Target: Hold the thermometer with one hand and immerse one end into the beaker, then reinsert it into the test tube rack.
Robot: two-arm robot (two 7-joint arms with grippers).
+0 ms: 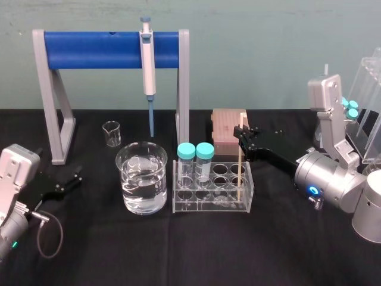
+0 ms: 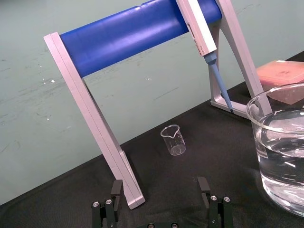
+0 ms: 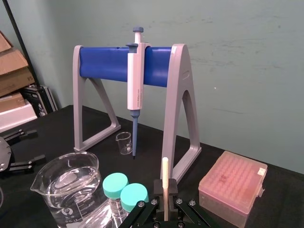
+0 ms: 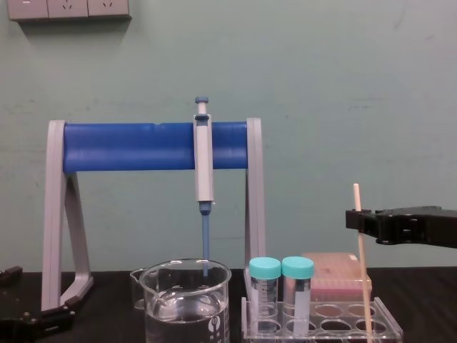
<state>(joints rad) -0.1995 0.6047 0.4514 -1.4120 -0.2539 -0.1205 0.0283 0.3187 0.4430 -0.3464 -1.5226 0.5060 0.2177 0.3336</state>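
Right gripper [image 1: 241,132]: clamps thermometer [image 1: 240,173], standing in test tube rack [image 1: 212,205].
Next: opens, leaving thermometer in rack.
Left gripper [image 1: 70,180]: splayed, tabletop's [image 1: 268,250] left edge.

Place: a laboratory bench.
Glassware: a large beaker [image 1: 142,177] of water and a small beaker [image 1: 111,133].
Tools: a pipette [image 1: 147,68] hanging on a blue stand [image 1: 95,50], a pink tip box [image 1: 226,128], capped tubes [image 1: 204,156] in a clear rack [image 1: 208,207].
Surroundings: black tabletop [image 1: 297,250], pale green wall [image 1: 268,53].
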